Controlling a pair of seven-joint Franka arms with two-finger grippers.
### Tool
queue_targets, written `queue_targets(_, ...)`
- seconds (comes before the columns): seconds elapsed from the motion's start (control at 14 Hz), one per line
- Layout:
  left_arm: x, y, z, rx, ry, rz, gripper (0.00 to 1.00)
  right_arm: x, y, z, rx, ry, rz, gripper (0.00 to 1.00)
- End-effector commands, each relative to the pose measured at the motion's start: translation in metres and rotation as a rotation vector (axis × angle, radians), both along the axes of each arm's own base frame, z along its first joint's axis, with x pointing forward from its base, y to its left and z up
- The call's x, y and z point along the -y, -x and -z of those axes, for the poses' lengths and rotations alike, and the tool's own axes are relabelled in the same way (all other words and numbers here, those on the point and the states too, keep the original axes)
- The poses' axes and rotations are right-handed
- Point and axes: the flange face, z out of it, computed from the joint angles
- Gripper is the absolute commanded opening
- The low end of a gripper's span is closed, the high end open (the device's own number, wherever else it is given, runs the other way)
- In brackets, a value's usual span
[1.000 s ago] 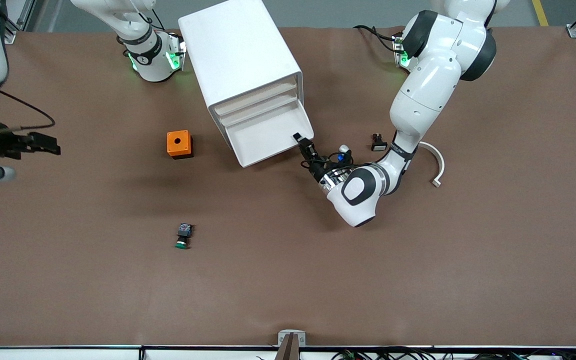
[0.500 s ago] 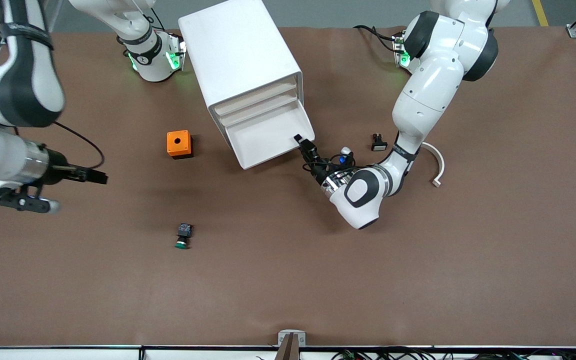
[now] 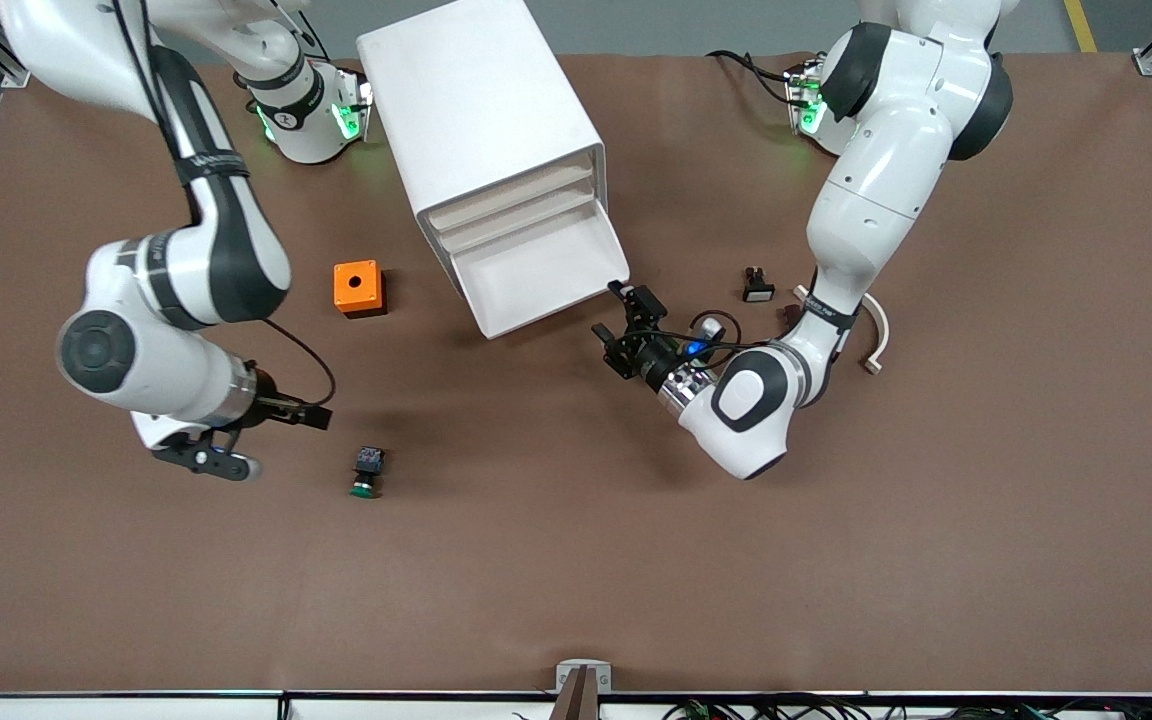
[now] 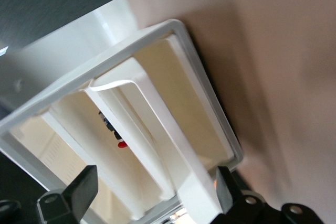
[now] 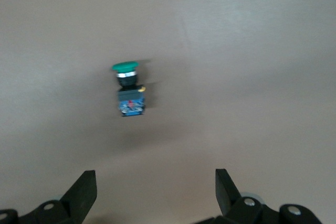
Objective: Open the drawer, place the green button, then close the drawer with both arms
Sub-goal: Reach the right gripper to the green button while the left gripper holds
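Observation:
The white cabinet (image 3: pixel 481 110) stands between the arms' bases, and its drawer (image 3: pixel 526 275) is pulled out toward the front camera. My left gripper (image 3: pixel 624 318) is open just off the drawer's corner at the left arm's end. In the left wrist view the drawer's white rim (image 4: pixel 173 150) runs between the spread fingers of that gripper (image 4: pixel 152 195), and neither finger grips it. The button (image 3: pixel 366 471), black with a green cap, lies on the table nearer the front camera. My right gripper (image 3: pixel 314 417) is open well above the table beside it. In the right wrist view the button (image 5: pixel 127 90) lies ahead of the empty right gripper (image 5: pixel 155 192).
An orange box with a hole (image 3: pixel 358 288) sits beside the drawer toward the right arm's end. A small black part with a white face (image 3: pixel 756 287) and a white curved piece (image 3: pixel 874 330) lie near the left arm's forearm.
The left gripper has opened, let go of the drawer's corner and drawn back a little. The right arm has swept in from its end of the table to beside the button.

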Motion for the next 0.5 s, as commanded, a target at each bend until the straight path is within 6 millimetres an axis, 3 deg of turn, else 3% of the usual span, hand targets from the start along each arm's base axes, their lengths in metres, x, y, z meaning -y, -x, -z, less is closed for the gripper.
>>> queue_targets(0.0, -0.003, -0.017, -0.032, 0.243, 0.116, 0.073, 0.99, -0.015, 0.006, 0.026, 0.043, -0.01, 0.037, 1.0)
queue_targets(0.14, -0.005, -0.03, -0.052, 0.465, 0.167, 0.15, 0.99, -0.023, 0.006, 0.055, 0.083, -0.014, 0.04, 1.0)
queue_targets(0.43, -0.008, -0.053, -0.073, 0.762, 0.149, 0.23, 0.99, -0.039, -0.001, 0.111, 0.151, -0.019, 0.043, 1.0)
